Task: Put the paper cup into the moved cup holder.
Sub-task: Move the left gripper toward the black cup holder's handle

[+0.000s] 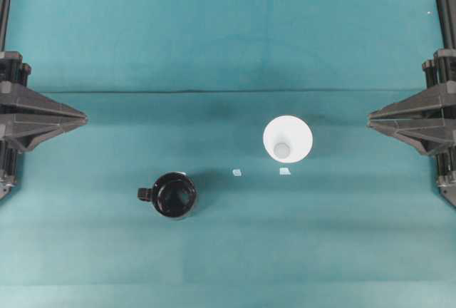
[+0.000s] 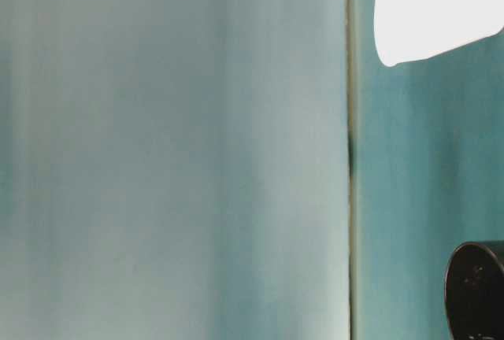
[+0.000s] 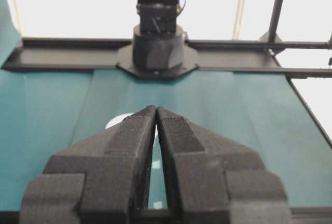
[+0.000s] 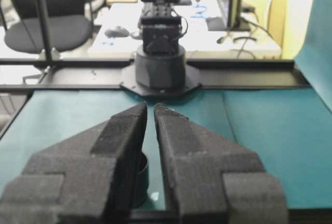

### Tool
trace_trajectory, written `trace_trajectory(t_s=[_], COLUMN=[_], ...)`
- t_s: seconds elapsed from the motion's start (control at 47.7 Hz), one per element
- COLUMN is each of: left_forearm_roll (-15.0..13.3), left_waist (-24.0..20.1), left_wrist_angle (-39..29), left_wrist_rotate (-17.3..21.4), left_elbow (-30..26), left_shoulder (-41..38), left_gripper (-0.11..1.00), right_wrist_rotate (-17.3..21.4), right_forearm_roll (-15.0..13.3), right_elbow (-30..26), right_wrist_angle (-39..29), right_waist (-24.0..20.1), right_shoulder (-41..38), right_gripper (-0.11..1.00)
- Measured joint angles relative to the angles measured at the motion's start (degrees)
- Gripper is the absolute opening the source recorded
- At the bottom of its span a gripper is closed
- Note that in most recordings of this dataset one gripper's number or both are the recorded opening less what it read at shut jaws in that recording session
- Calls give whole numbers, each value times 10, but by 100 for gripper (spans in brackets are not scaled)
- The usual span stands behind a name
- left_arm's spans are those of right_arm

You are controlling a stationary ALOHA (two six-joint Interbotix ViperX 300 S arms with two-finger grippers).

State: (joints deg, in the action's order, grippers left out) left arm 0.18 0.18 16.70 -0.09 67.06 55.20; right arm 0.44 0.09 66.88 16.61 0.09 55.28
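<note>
Teal cloth-covered table point(image 1: 228, 44), faint crease across; two small pale markers point(image 1: 237, 172) near centre. Left gripper point(image 1: 84, 117) nearly pressed together, empty; glossy black cup holder point(image 1: 173, 195) left of centre, tab leftward. White tapered paper cup point(image 1: 287, 139) upright, well apart to its right; right gripper point(image 1: 370, 117) apparently near-closed, empty.

A white cup and a black holder are seen apart on the counter.
The paper cup point(image 1: 288, 139) is stood upright, its wide round rim up. The shiny black cup holder point(image 1: 174, 194) is stood upright too, lower left of it, with its small tab turned left.
</note>
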Motion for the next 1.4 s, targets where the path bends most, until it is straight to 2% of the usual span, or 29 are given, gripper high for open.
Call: trace_trajectory(t_s=[0.042, 0.126, 0.23, 0.377, 0.608, 0.712, 0.817, 1.006, 1.404], left_forearm_roll=[1, 4, 4, 4, 5, 4, 5, 5, 4], left_waist=[1, 13, 28, 42, 76, 82, 84, 108, 118], left_wrist_angle=[-4, -25, -47, -77, -171, -189, -192, -192, -190], left_wrist_rotate=[-1, -2, -3, -11, -93, -130, -149, -154, -154], left_elbow=[0, 0, -1, -2, -2, -2, -2, -4, -32], left_shoulder=[1, 1, 1, 1, -37, -69, -104, -168, -289], left_gripper=[10, 0, 0, 0, 0, 0, 0, 0, 0], right_wrist_rotate=[0, 1, 1, 2, 2, 4, 18, 47, 52], right_forearm_roll=[0, 0, 1, 9, 21, 24, 25, 25, 25], right_elbow=[0, -4, -10, -12, -12, -12, -12, -12, -12], right_wrist_angle=[0, -9, -42, -95, -143, -163, -185, -229, -258], right_waist=[-1, -8, -11, -17, -19, -19, -20, -19, -19], right_shoulder=[0, 0, 0, -1, -2, -5, -10, -21, -33], right_gripper=[15, 5, -3, -4, -4, -4, -4, -4, -4])
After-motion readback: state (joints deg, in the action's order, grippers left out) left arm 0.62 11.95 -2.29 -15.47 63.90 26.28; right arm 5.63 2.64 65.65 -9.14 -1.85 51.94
